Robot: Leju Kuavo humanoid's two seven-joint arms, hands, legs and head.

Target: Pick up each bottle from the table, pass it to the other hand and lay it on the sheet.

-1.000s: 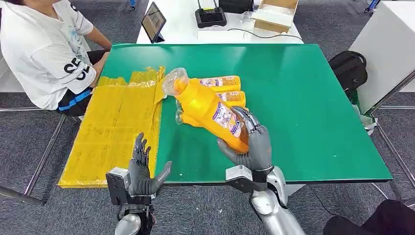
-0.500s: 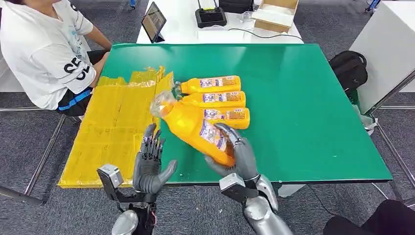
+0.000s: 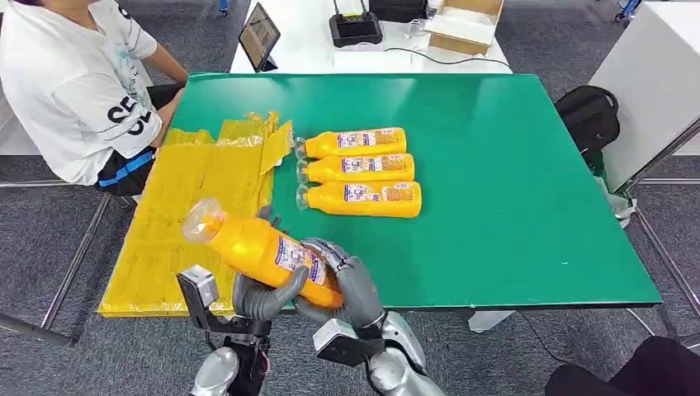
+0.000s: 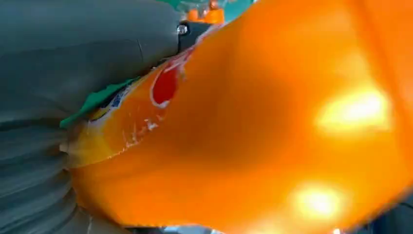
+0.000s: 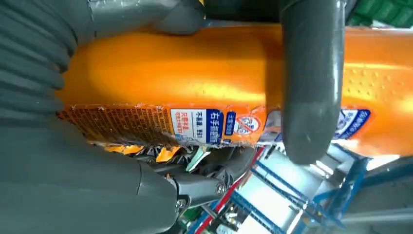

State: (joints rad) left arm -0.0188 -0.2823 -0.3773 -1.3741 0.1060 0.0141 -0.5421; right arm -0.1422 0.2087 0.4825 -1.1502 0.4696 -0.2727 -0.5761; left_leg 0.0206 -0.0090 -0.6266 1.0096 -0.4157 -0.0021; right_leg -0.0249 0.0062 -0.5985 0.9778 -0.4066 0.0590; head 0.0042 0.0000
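An orange bottle [image 3: 256, 247] with a clear cap hangs tilted over the table's front edge, cap end over the yellow sheet [image 3: 182, 206]. My right hand [image 3: 351, 285] grips its base end. My left hand [image 3: 260, 299] is open under its middle, thumb across the label. Up close, the bottle [image 4: 272, 136] lies against my left hand [image 4: 73, 63]. In the right wrist view the bottle [image 5: 195, 83] sits in my right hand [image 5: 58, 185]. Three more orange bottles [image 3: 359, 168] lie side by side on the green table [image 3: 512, 165].
A person in a white shirt [image 3: 74, 82] sits at the table's far left corner, beside the sheet. A tablet [image 3: 260, 35] and boxes stand on the white table behind. A black backpack [image 3: 588, 115] lies on the floor to the right.
My right hand carried the bottle left and toward me, from above the row of bottles to the front edge. My left hand rose, still open, under it.
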